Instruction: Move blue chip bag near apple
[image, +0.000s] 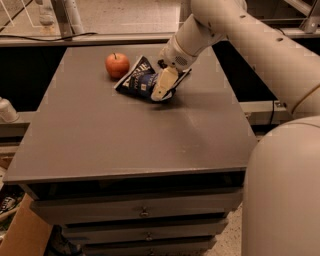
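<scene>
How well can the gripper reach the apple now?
Probably yes, easily: the gripper is at the blue chip bag, the apple sits just beyond, and only that bag lies between them.

A grey table (125, 145) tops drawers (100, 211); a cardboard box (22, 236) sits lower left.

The counter (125, 135) has a smooth, matt grey-brown top with a faint sheen where the light falls. The blue chip bag (136, 80) is crinkly, glossy dark film, creased, with white print. The apple (117, 65) has smooth, waxy skin with a small highlight. The gripper (162, 92), at the bag's right end on the far half of the counter, is smooth cream plastic. Its fingers (161, 84) rest open against the film. The arm (240, 35) wears a smooth, satin off-white shell. The drawer fronts (100, 210) below are matt grey, with small shiny knobs (144, 214) that look metallic.
</scene>
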